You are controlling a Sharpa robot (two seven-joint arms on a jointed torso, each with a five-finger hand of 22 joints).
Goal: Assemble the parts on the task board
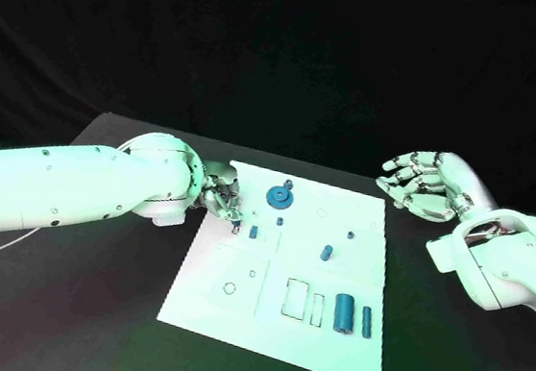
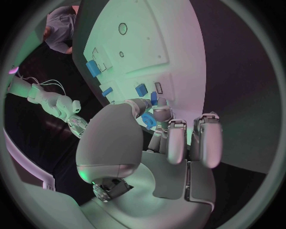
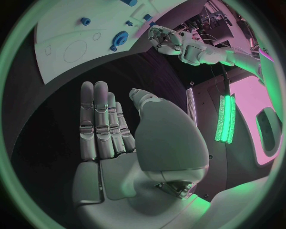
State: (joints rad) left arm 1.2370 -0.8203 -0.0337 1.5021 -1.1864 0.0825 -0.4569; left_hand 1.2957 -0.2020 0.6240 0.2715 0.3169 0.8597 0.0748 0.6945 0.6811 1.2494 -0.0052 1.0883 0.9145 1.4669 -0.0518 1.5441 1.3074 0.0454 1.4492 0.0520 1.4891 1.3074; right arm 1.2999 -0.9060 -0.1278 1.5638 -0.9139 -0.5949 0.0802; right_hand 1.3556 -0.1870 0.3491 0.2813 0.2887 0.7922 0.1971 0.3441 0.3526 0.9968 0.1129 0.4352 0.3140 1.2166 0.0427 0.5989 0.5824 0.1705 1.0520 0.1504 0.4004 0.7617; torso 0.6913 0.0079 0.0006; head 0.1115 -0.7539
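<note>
Task board (image 1: 292, 278), white, lies mid-worktop (image 1: 92, 311) with blue parts scattered over it, a gear-shaped part (image 1: 279, 196) near its far edge. Left hand (image 1: 220, 199) sits at the board's left edge, fingers (image 2: 159, 114) pinching a small blue part (image 2: 149, 120). Right hand (image 1: 426, 186) hovers off the far right corner, fingers (image 3: 100, 124) partly curled, side by side, holding nothing.

Dim green-tinged light, dark surroundings
</note>
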